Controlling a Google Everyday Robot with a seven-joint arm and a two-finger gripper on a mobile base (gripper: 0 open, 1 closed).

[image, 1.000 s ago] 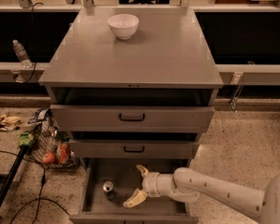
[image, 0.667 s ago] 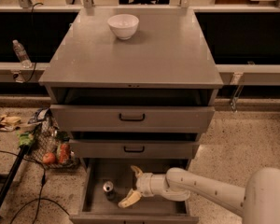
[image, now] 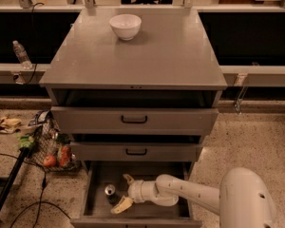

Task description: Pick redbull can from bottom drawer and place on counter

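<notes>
The redbull can point(image: 109, 190) stands upright in the left part of the open bottom drawer point(image: 147, 210), its shiny round top showing. My gripper point(image: 124, 192) is inside the drawer just right of the can, open, with one yellowish finger point(image: 128, 178) behind and one finger point(image: 121, 205) in front, the can at the mouth of the jaws. My white arm reaches in from the lower right. The counter point(image: 171, 56) is the flat grey cabinet top above.
A white bowl point(image: 125, 26) sits at the back of the counter. The two upper drawers point(image: 134, 120) with black handles are slightly open above the gripper. A clear bottle point(image: 22, 54) stands at left; a wire basket of items point(image: 50, 146) and cables lie on the floor left.
My gripper has moved left across the bottom drawer, closer to the can, with its fingers still spread. The can has not moved.
</notes>
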